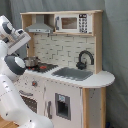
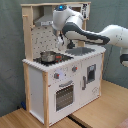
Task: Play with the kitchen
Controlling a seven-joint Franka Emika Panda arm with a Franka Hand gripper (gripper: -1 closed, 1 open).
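Observation:
The kitchen (image 1: 65, 85) (image 2: 60, 80) is white and light wood. It has a black stovetop (image 1: 46, 66) (image 2: 57, 59) with red rings, a sink (image 1: 72, 74), a black faucet (image 1: 85, 59), a grey hood (image 1: 40, 25), a microwave (image 1: 72, 22), knobs (image 2: 57, 76) and an oven door (image 2: 64, 95). A small metal pot (image 1: 31, 62) (image 2: 48, 56) stands on the stovetop. My gripper (image 2: 59, 39) hangs out in front of the kitchen, higher than the stovetop and clear of the pot. In the first exterior view my white arm (image 1: 15, 42) covers it.
A grey curtain (image 2: 10, 45) hangs behind the kitchen, which stands on a wooden floor (image 2: 100, 110). My arm (image 2: 95, 35) stretches across in front of the kitchen from the second exterior view's right.

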